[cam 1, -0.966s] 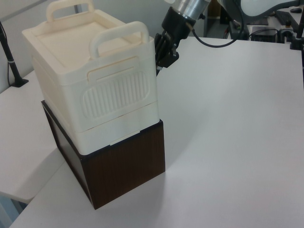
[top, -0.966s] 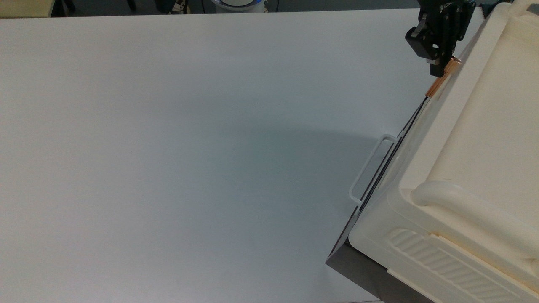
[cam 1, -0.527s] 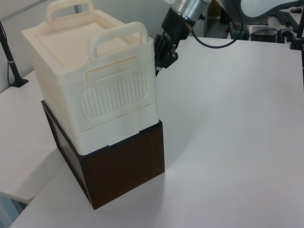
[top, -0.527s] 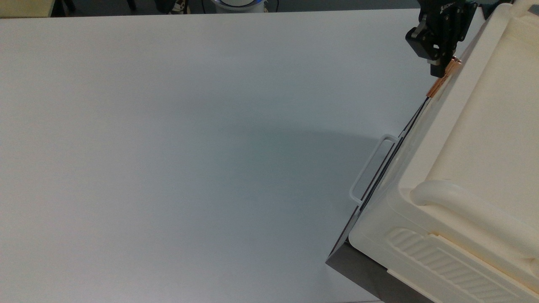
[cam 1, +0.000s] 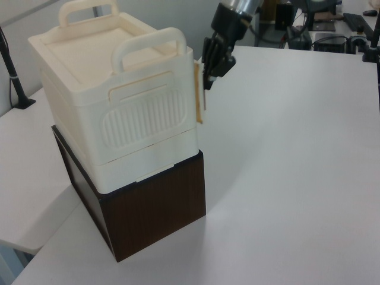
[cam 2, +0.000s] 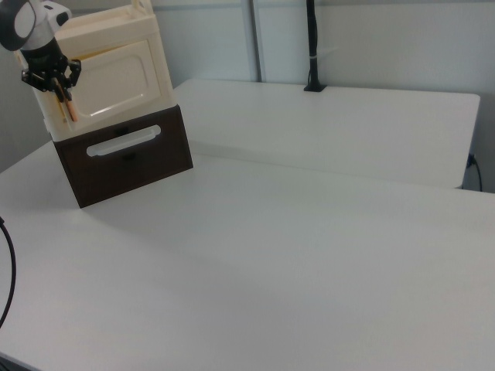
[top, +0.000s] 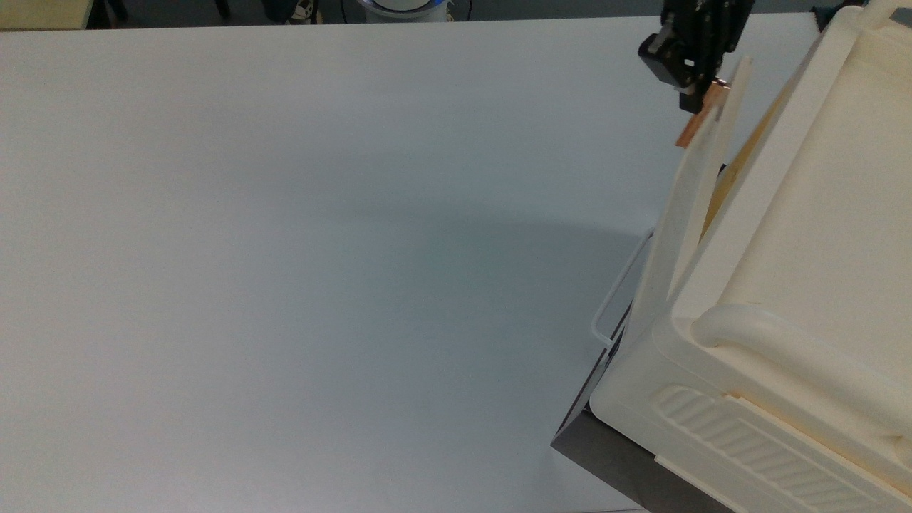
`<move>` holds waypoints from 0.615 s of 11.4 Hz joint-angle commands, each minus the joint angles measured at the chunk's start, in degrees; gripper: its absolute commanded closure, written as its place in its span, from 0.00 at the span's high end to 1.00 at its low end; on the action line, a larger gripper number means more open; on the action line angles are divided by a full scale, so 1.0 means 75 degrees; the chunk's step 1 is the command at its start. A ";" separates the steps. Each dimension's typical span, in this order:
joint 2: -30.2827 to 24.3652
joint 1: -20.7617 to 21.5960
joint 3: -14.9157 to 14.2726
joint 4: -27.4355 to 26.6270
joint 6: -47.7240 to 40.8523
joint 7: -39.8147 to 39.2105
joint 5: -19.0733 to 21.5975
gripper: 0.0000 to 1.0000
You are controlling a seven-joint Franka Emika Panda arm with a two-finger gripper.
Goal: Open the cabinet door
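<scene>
Clamped on the copper handle (top: 695,121), the claw (top: 697,96) has just swung the cabinet door (top: 684,221) away from the cream cabinet (cam 1: 113,101), so it now stands partly open.

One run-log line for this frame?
phase: pulling | claw: shut on copper handle | cabinet door: partly open, hinged end attached

White work table (top: 285,249) presents a plain, evenly lit matte surface. A second white table (cam 2: 332,124) adjoins it in the right view, backed by pale wall panels (cam 2: 387,39), with a black pole (cam 2: 312,46) standing at its far edge.
</scene>
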 commanded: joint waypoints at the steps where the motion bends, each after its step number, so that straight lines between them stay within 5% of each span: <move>1: -0.0396 -0.0338 -0.0146 -0.0367 -0.1364 -0.0906 0.0199 0.07; 7: -0.0677 -0.1729 -0.0158 -0.0309 -0.2917 -0.1389 0.0210 0.28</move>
